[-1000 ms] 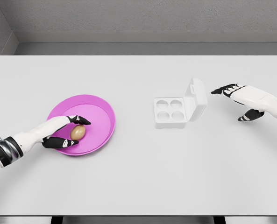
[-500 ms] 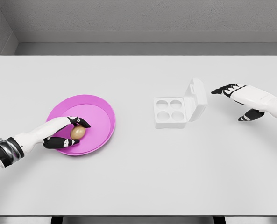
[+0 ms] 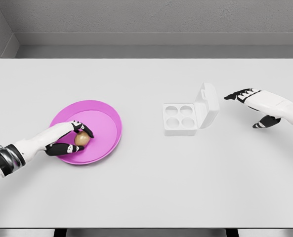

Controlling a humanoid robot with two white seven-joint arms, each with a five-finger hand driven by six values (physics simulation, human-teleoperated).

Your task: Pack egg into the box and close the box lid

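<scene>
The egg lies on the pink plate at the left of the table, right between the fingers of the left hand — fingers arched over its far side, thumb low on its near side. Its long axis runs roughly left to right, tilted a little, so the fingers close across its short width. The grip looks narrow and pressed to the shell, though the egg seems not yet raised off the plate.

The box sits well to the right of the plate, its four cups bare and its lid standing up on the right side. The left hand is plainly the nearer one to the egg. The right hand hovers beyond the lid on the far right, fingers spread and holding nothing — well placed, I judge, for tipping the lid shut later.

Against half a second ago, the left fingers have curled tighter over the egg; a second ago they reached past it, looser. The right hand and box have hardly changed.
</scene>
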